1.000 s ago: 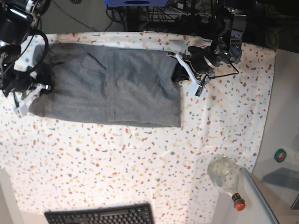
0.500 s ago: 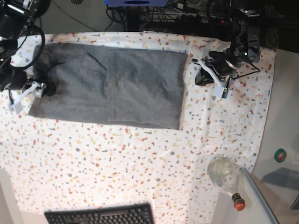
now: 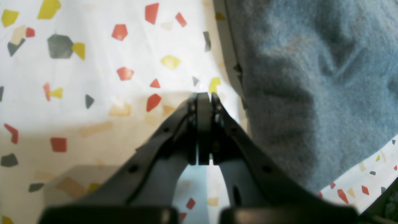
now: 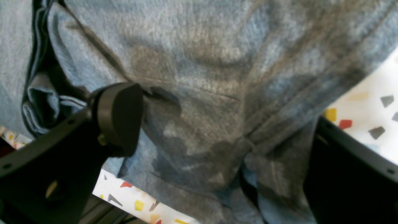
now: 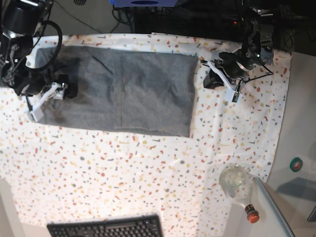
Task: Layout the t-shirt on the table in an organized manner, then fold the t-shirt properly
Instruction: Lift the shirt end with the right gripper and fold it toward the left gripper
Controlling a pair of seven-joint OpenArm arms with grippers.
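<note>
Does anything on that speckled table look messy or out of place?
Mostly tidy. The grey knit t-shirt lies folded into a neat rectangle, but its end by the right claw is rumpled, with bunched folds in the wrist view. A clear glass bottle lies on its side near the table corner.

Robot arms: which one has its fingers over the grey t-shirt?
The right gripper, open above the t-shirt. The left gripper is shut beside it, over bare table.

Your right gripper (image 4: 217, 137) straddles the rumpled grey t-shirt (image 4: 202, 62), jaws spread wide, speckled table (image 4: 367, 102) beyond
</note>
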